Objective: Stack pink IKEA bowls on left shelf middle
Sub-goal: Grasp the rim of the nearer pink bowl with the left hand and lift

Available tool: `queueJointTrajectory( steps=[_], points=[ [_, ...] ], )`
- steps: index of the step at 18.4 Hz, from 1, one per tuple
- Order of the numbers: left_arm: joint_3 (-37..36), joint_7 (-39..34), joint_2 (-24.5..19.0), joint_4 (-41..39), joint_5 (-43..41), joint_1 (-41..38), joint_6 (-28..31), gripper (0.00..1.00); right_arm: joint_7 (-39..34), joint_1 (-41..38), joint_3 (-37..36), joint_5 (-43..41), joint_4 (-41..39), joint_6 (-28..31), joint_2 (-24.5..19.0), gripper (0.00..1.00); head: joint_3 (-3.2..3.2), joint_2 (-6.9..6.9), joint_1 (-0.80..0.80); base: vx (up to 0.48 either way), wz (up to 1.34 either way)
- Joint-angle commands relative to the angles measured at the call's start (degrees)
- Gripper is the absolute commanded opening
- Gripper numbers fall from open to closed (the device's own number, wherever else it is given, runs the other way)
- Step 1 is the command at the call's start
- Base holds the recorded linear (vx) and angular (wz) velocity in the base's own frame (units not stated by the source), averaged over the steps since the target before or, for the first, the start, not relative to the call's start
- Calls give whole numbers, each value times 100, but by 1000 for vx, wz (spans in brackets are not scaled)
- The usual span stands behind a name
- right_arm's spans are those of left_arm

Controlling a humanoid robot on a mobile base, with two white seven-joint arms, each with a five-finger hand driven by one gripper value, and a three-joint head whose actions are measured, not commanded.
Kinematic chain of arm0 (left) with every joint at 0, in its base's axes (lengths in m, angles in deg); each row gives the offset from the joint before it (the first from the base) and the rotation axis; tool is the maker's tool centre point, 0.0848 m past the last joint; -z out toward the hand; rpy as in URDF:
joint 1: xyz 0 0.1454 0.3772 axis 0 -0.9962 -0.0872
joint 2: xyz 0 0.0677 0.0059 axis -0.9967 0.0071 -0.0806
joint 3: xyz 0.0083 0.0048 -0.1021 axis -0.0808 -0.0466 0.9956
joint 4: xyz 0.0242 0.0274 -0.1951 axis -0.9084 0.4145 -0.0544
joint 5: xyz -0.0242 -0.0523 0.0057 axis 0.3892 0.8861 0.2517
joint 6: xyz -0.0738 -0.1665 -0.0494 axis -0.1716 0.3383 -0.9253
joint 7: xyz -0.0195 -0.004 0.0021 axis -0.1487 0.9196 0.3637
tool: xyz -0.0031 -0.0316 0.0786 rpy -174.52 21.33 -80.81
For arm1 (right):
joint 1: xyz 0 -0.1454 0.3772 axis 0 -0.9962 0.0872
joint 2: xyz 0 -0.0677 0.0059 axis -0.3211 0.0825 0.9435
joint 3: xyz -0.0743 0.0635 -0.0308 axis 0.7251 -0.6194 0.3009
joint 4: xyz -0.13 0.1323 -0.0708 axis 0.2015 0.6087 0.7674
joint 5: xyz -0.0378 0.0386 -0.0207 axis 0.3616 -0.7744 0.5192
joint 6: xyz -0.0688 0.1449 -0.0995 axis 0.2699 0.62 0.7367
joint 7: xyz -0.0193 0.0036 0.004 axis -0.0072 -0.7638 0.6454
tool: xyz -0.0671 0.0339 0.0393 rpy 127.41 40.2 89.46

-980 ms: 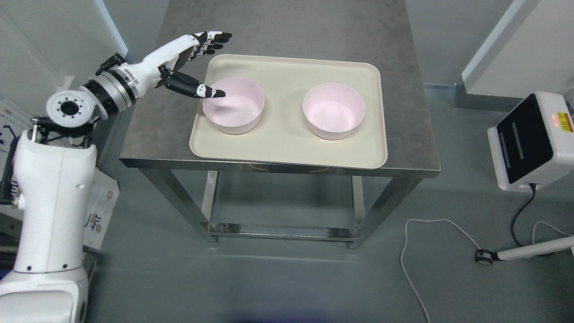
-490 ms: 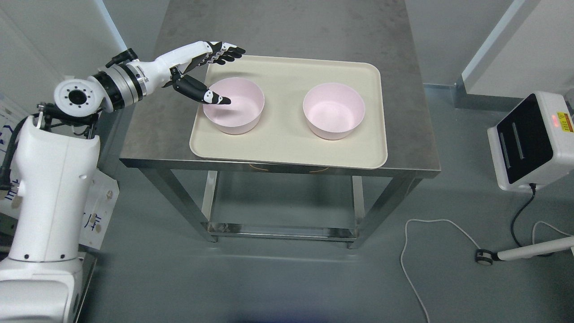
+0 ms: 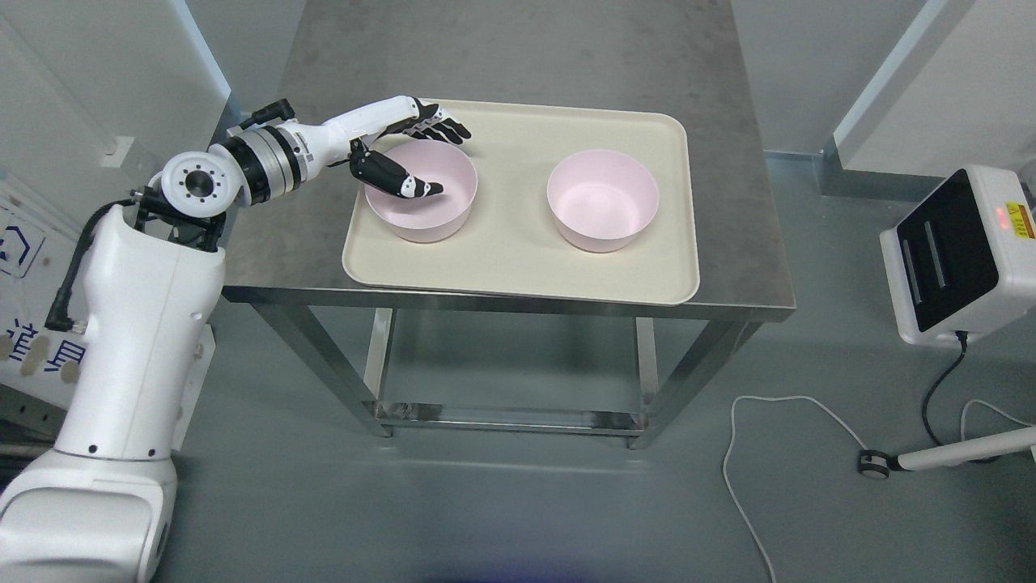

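Two pink bowls stand upright on a cream tray (image 3: 518,267) on a steel table. The left pink bowl (image 3: 429,214) is near the tray's left side, the right pink bowl (image 3: 603,202) is right of the middle. My left hand (image 3: 433,158) reaches in from the left and straddles the left bowl's far-left rim. Its thumb (image 3: 409,182) points down inside the bowl, while the fingers (image 3: 445,129) stretch over the tray just behind the rim. The hand is open and grips nothing. My right arm is out of sight.
The steel table (image 3: 267,243) has bare grey surface behind and left of the tray. A white device with a black panel (image 3: 959,255) stands on the floor at the right, with cables (image 3: 777,421) trailing near it. White walls flank the table.
My left hand has moved slightly right and lower over the left bowl's rim, thumb now deeper inside the bowl. The bowls have not moved.
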Motion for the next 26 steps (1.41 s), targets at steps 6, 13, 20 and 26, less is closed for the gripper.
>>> queueJointTrajectory(
  steps=[6,13,20,26],
  points=[
    [-171,-25,530,883,-715,211,-625,36,-3,0,-62,44,0,-5,100,100,0,0,0,0,0],
    [329,-25,706,954,-715,229,-1057,1,-3,0,-62,44,0,-5,100,100,0,0,0,0,6],
    [708,456,1397,840,-399,1221,-1039,0,-11,0,-53,44,0,-5,100,100,0,0,0,0,-5],
    [-1467,258,1397,901,-258,1450,-1048,1,-3,0,-53,44,0,-5,100,100,0,0,0,0,0]
  ],
)
